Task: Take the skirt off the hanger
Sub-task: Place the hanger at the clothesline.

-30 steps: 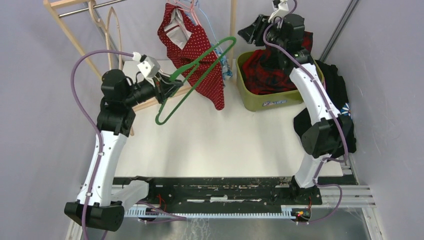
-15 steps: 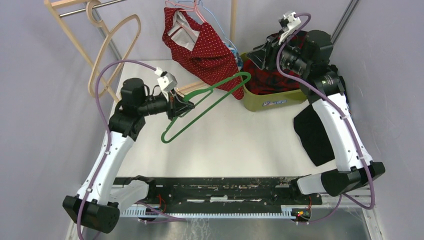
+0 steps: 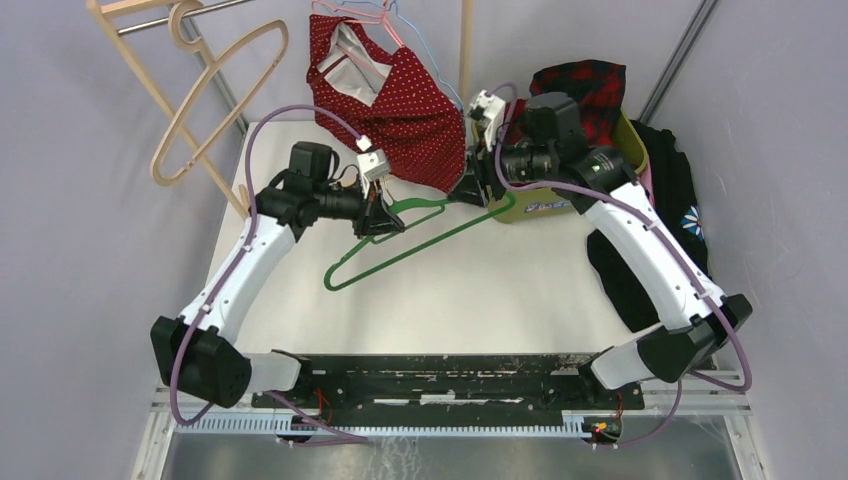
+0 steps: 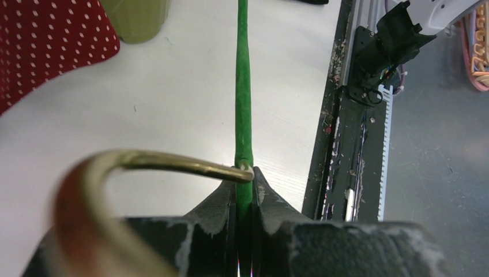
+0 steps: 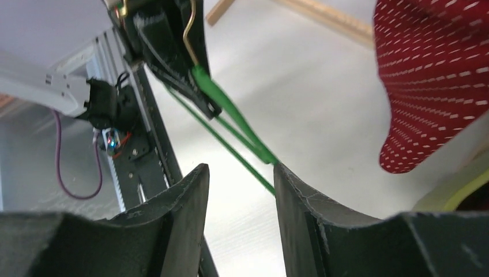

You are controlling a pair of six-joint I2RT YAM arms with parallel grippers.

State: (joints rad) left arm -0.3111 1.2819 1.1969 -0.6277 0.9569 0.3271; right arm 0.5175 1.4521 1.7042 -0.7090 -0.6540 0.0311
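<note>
You are looking down from above and behind the arm bases at 6 o'clock, taking in the whole surface (image 3: 480,290). The left wrist camera is hugging the left fingers (image 4: 213,208), facing along the green hanger (image 4: 243,86) toward 3 o'clock. The right wrist camera is peering close between the right fingers (image 5: 184,202). All three views are sharing hanger, surface and red dotted skirt (image 3: 410,110).

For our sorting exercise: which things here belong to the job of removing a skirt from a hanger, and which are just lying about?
Job: green plastic hanger; left gripper, shut on it; right gripper, open near it; red-and-black plaid cloth, perhaps the skirt.
Lying about: red white-dotted garment; pale wooden hanger; olive bin; black garment.
</note>
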